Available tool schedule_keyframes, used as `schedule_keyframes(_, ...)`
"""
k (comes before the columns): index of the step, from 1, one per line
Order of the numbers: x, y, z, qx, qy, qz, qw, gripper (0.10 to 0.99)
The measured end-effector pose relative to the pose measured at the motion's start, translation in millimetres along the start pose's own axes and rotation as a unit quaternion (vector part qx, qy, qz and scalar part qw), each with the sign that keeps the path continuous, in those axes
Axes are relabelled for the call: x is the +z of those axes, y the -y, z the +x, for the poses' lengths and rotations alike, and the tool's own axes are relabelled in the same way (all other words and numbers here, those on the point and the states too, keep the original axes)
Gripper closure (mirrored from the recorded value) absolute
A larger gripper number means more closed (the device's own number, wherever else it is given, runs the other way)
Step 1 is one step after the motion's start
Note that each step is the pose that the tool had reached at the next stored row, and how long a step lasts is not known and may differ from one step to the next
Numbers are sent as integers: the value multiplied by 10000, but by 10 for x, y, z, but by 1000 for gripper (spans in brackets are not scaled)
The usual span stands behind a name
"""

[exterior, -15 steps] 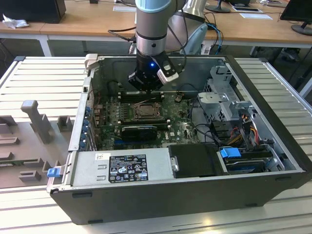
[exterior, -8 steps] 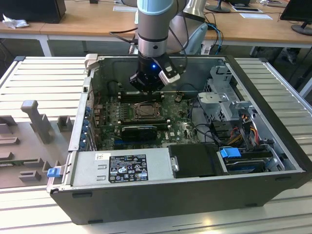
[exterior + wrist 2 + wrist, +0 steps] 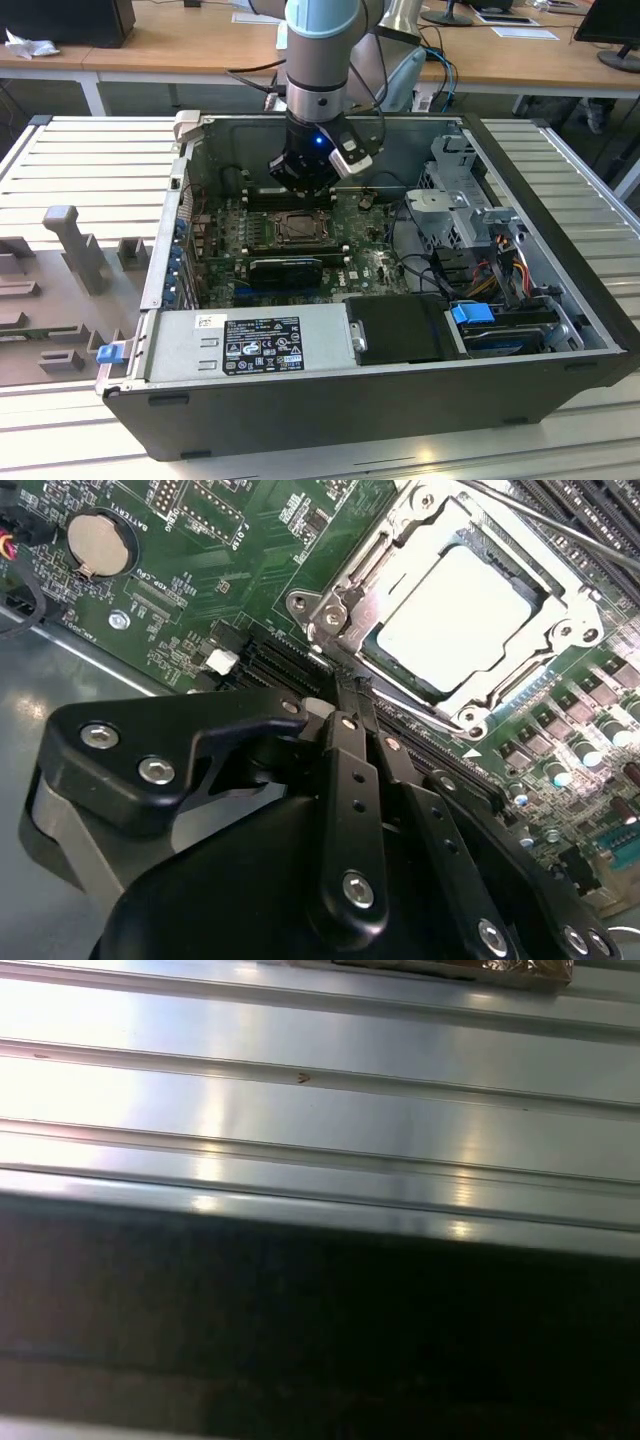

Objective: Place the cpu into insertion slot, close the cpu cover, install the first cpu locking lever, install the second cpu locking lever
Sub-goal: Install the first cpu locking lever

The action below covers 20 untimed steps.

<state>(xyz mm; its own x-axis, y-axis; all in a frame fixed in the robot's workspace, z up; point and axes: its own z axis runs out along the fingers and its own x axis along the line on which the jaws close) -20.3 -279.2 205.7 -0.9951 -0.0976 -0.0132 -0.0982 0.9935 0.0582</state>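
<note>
While the gripper hangs inside the open computer case above the green motherboard, its fingers are together, holding nothing. Just beyond them, the cpu sits in the insertion slot, framed by the cpu cover.

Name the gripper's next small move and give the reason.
Probably a short move toward the insertion slot: the cpu already sits in it with the cpu cover down around it, and the gripper hangs just off that socket.
</note>
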Motion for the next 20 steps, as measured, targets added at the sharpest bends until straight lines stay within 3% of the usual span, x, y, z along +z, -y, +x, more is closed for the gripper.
schedule_keyframes(7,17,2,-5,-24,-12,117,9999,980)
schedule_keyframes(11,42,4,-7,-46,-17,138,9999,980)
schedule_keyframes(15,40,-5,-21,-104,-14,117,9999,980)
schedule_keyframes(17,-19,-9,-22,-109,-15,119,9999,980)
schedule_keyframes(20,-175,-19,-24,-111,-17,120,9999,980)
